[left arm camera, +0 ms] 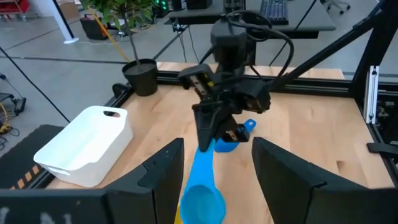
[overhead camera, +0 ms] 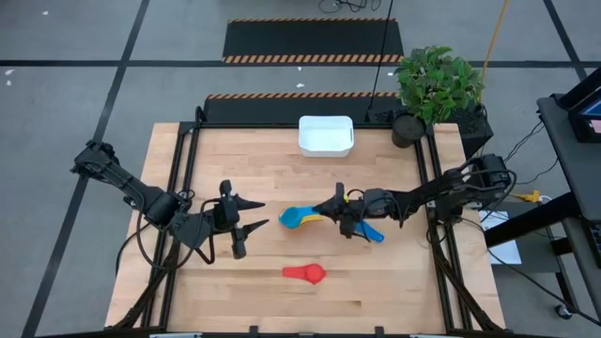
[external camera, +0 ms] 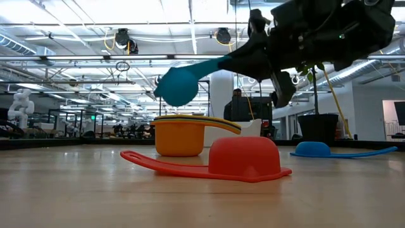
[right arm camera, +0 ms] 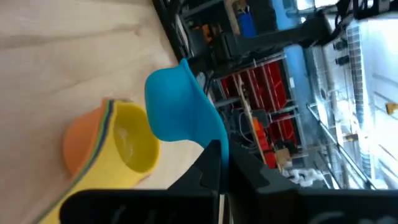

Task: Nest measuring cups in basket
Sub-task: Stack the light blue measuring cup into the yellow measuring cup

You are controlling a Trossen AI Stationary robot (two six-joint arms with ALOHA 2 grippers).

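So far little of the nesting is done, as far as the pictures show: the basket [overhead camera: 326, 134] sits at the far edge of the counter [overhead camera: 235, 300] with nothing visible inside it, well apart from every cup.

Going left to right: the left tool [overhead camera: 252, 225] hangs over the left half of the counter, its fingers spread apart with nothing between them, pointing toward the middle. Next comes a started stack, a yellow cup [external camera: 183, 120] seated inside an orange cup [external camera: 178, 140], standing upright on the wood; a darker rim seems to lie between them, though I cannot tell what it is. The light blue cup [external camera: 177, 87] hangs in the air just above that stack, pinched by its handle in the right tool [overhead camera: 336, 208], whose fingers are closed tight on it. The red cup [overhead camera: 305, 273] lies upside down nearer the front edge, untouched. A dark blue cup [external camera: 313, 149] lies to the right, also inverted.

Left to do, by my judgement: seat the light blue cup, collect the red and dark blue ones, and get the stack into the basket.
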